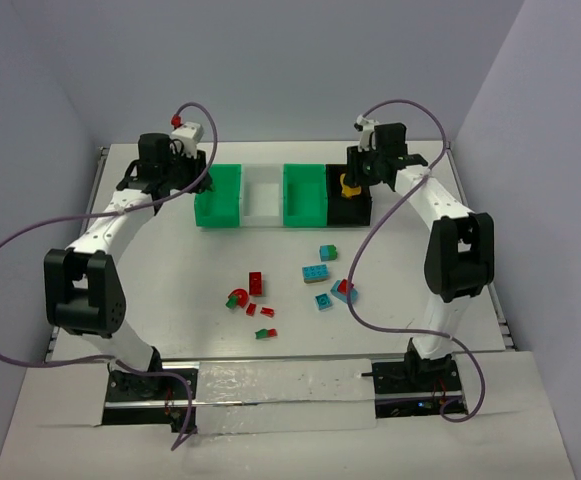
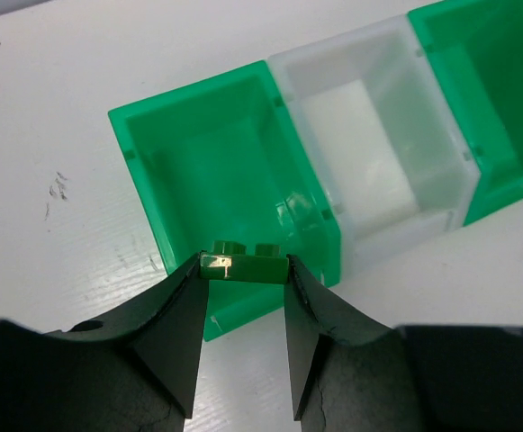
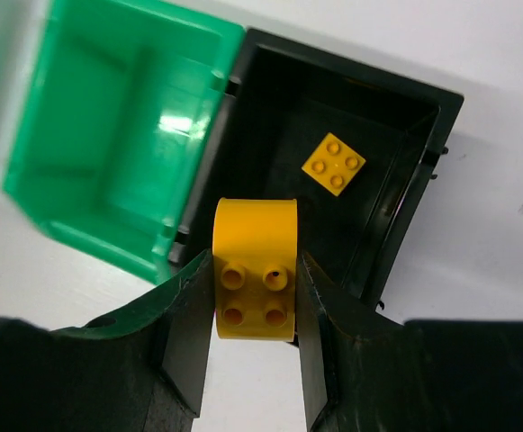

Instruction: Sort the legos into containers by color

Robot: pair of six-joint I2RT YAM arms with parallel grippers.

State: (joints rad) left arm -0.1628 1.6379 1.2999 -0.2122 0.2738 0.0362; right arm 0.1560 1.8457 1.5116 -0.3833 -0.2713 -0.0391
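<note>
My left gripper point(image 1: 192, 183) is shut on a small green brick point(image 2: 243, 266) and holds it over the near wall of the left green bin point(image 2: 189, 90), which looks empty. That bin is at the left end of the row in the top view point(image 1: 218, 208). My right gripper point(image 1: 354, 182) is shut on a yellow brick point(image 3: 255, 270) with a rounded end, over the near wall of the black bin point(image 3: 360, 70). A flat yellow brick point(image 3: 334, 164) lies in that bin. The white bin point(image 2: 333, 49) and second green bin point(image 3: 108, 117) look empty.
Loose bricks lie mid-table: a red one point(image 1: 256, 283), a red and green arch point(image 1: 238, 297), small red and green bits point(image 1: 264, 333), cyan ones point(image 1: 327, 252) point(image 1: 316, 272) and a cyan and red stack point(image 1: 343, 290). Both arms' cables loop partly over the table.
</note>
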